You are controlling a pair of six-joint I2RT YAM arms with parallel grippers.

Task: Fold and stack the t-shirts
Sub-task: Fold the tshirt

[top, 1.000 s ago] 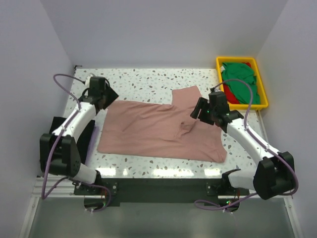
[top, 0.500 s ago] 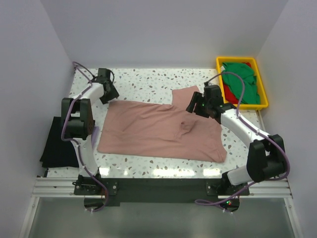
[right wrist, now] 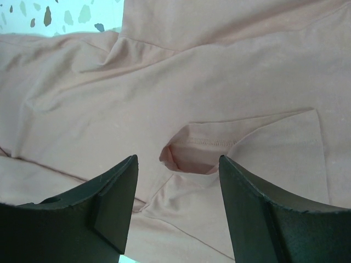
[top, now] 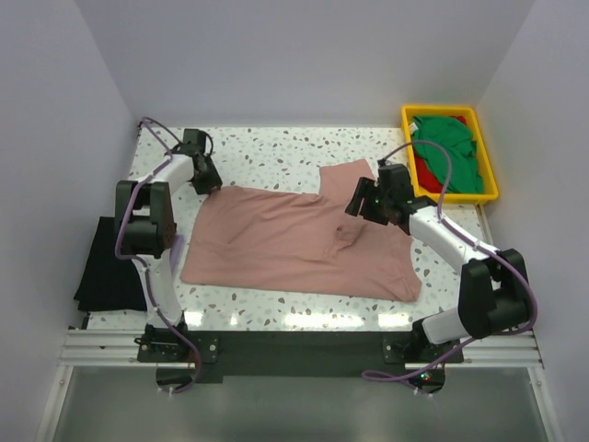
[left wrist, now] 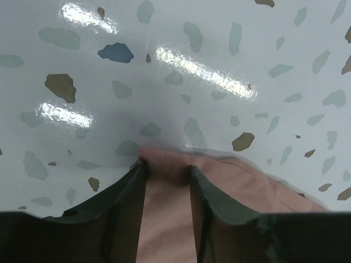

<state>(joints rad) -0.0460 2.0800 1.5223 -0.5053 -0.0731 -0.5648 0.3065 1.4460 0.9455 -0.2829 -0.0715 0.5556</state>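
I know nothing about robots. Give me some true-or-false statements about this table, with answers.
The pink t-shirt lies spread on the table. True.
The yellow tray is empty. False: a green t-shirt and red cloth lie in it.
The right arm's jaws are clamped shut. False: they stand wide open over the pink t-shirt.
The left arm's jaws straddle a corner of the pink t-shirt. True.
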